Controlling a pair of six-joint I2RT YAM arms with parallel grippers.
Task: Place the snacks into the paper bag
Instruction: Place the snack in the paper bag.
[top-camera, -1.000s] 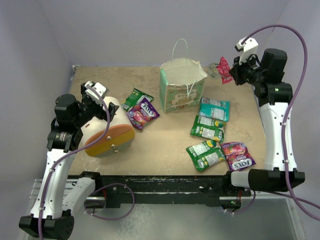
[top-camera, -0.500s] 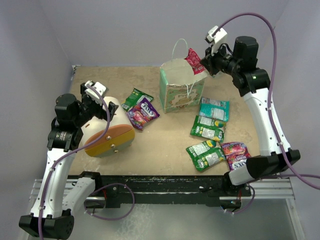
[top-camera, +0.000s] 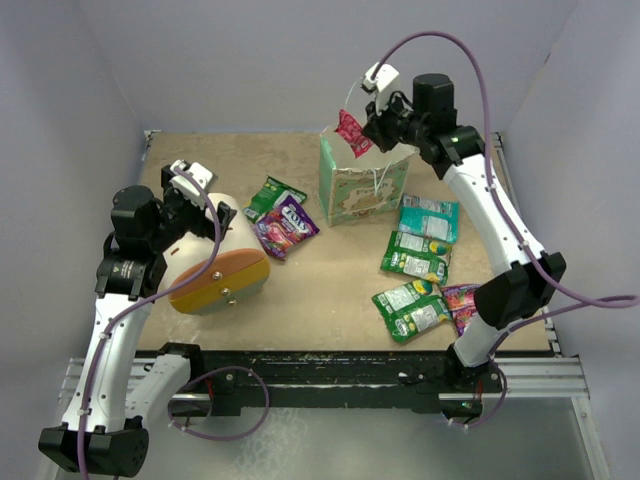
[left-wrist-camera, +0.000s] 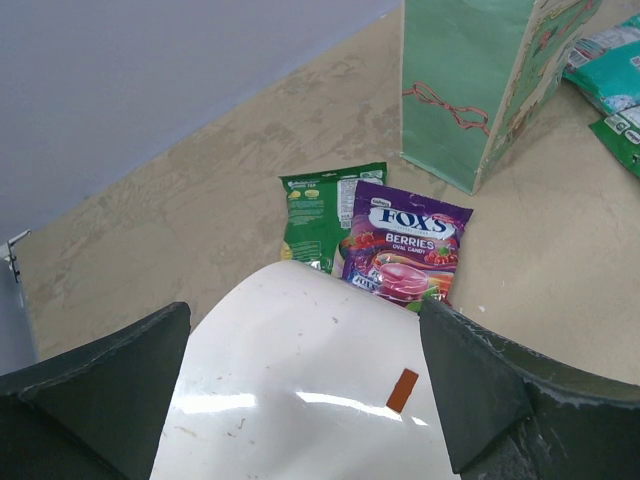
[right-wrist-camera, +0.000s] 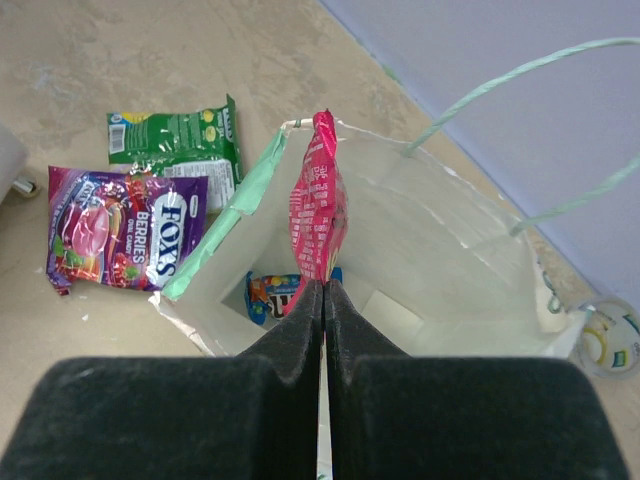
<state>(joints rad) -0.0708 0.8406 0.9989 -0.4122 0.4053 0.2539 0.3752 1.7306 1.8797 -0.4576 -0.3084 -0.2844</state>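
Sandy and scuffed, the surface (top-camera: 320, 290) carries the paper bag (top-camera: 365, 190) upright near the middle of its far edge. Above the bag's open mouth, the right end effector (right-wrist-camera: 323, 298) is pinched tight on one end of a small red packet (right-wrist-camera: 318, 215). The packet hangs over the opening, close to the bag's left wall.

To drop it well, I'd judge the arm should bring the packet nearer the middle of the mouth, dip it below the rim, then let go. The thin loop handle (right-wrist-camera: 520, 70) arches just beside it and could snag.

One bright packet (right-wrist-camera: 275, 293) lies at the bottom of the bag. A purple packet (top-camera: 286, 224) and a green packet (top-camera: 272, 195) lie left of the bag. A cluster of packets (top-camera: 415, 256) waits toward the right edge.

Near the left edge, the left end effector (left-wrist-camera: 300, 380) straddles a big cream rounded box, spread wide. Whether it presses on the box I cannot tell.
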